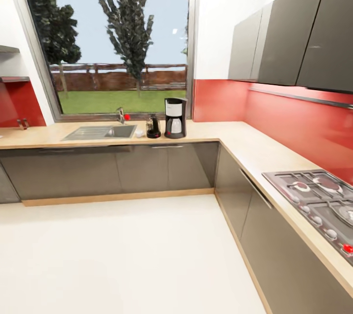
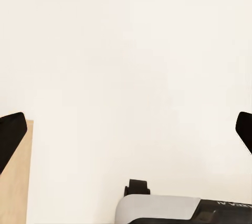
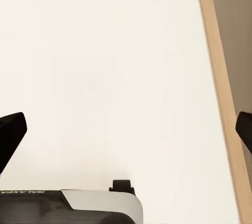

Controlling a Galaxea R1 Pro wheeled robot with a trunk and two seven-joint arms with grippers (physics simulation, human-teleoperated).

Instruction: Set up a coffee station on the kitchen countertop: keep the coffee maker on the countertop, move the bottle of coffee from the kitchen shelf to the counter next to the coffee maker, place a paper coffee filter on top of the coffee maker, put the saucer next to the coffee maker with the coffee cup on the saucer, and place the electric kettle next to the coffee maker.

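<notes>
Left gripper (image 2: 126,135) fingers (image 2: 10,135) spread wide apart, released, nothing between them, hanging over pale floor (image 2: 131,66) with a wood plinth strip (image 2: 16,182) at one edge. Right gripper (image 3: 126,135) fingers (image 3: 10,135) likewise released and empty, over the same floor, wood plinth (image 3: 223,103) and grey cabinet front beside it. In the head view, coffee maker (image 1: 175,117) stood upright on the L-shaped tabletop (image 1: 235,137) under the window (image 1: 108,39). Electric kettle (image 1: 153,127) stood just beside it, on the sink side. Small white item next to kettle, too small to identify. Sink (image 1: 100,132) with faucet further along. Stove (image 1: 321,204) on the tabletop's right-hand run. Red backsplash, dark upper cabinets.
</notes>
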